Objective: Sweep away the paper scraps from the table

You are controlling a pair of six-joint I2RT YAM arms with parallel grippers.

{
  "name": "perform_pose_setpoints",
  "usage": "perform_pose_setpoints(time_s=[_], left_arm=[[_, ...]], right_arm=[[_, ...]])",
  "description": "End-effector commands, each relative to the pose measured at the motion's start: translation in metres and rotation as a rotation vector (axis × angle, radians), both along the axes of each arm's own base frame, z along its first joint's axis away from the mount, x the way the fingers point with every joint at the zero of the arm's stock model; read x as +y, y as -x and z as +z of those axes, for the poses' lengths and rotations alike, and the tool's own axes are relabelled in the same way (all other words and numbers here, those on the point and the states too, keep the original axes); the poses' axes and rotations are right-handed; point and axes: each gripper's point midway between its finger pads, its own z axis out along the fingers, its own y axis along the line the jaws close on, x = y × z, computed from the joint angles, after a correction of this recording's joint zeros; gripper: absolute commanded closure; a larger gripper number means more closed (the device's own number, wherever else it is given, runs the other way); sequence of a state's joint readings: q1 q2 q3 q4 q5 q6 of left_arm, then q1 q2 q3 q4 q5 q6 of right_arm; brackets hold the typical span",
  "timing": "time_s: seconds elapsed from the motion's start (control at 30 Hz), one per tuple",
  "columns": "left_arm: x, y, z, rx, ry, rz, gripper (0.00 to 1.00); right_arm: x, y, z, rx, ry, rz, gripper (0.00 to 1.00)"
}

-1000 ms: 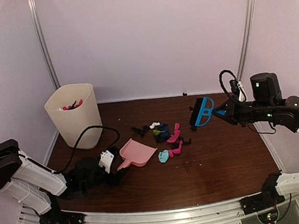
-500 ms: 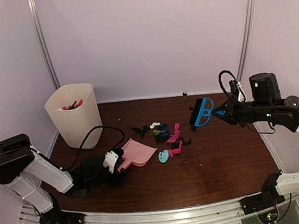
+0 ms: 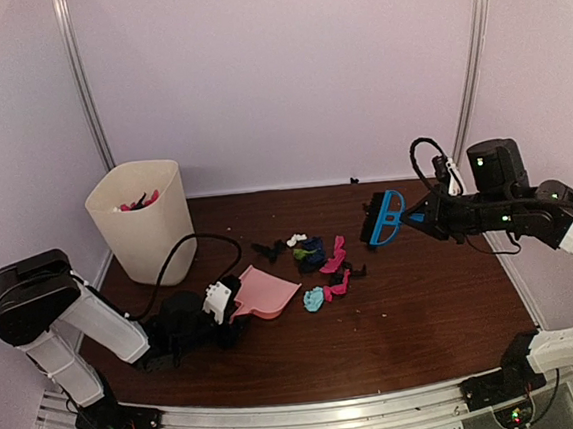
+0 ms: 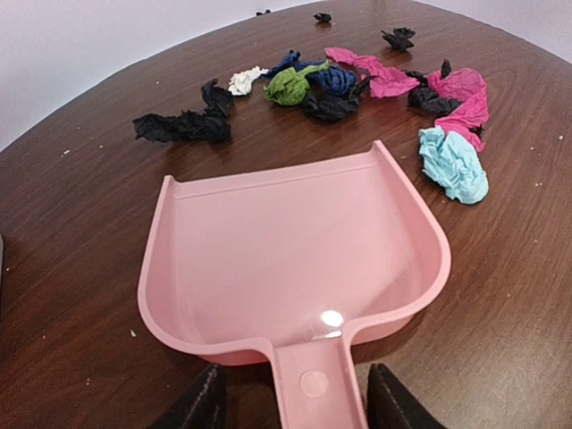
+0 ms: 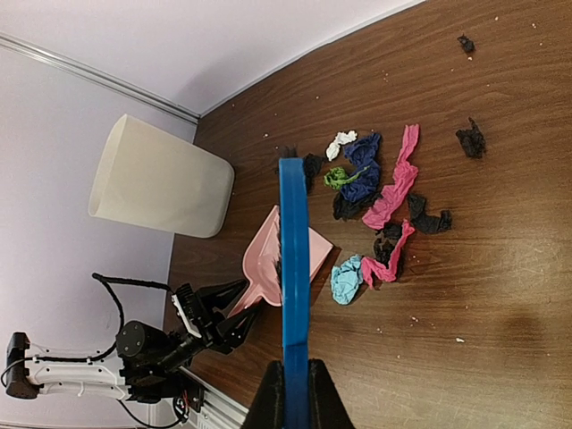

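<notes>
Nearest, the left gripper (image 4: 298,404) straddles the pink dustpan's (image 4: 286,259) handle, jaws apart and not yet gripping. Beyond its lip, the paper scraps (image 4: 335,80) lie unswept on the table (image 4: 500,295). Farther off, the right gripper (image 5: 292,384), clamped on the blue hand brush (image 5: 293,250), hovers above them.
</notes>
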State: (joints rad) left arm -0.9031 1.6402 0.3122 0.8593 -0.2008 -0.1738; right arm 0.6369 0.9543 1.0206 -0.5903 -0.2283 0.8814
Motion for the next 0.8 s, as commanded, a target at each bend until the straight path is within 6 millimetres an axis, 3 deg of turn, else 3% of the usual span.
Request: perform_pose_setpoints(time_s=[0.0, 0.5, 0.77], left_arm=[[-0.008, -0.008, 0.014, -0.027, 0.058, 0.001, 0.46], [-0.006, -0.005, 0.003, 0.015, 0.053, 0.002, 0.49], [-0.008, -0.002, 0.001, 0.024, 0.064, -0.015, 0.56]], right_arm=[[-0.001, -0.008, 0.015, -0.048, 0.000, -0.011, 1.00], [0.003, -0.009, 0.012, -0.041, 0.004, -0.001, 1.00], [0.001, -0.006, 0.015, -0.044, 0.008, 0.001, 1.00]])
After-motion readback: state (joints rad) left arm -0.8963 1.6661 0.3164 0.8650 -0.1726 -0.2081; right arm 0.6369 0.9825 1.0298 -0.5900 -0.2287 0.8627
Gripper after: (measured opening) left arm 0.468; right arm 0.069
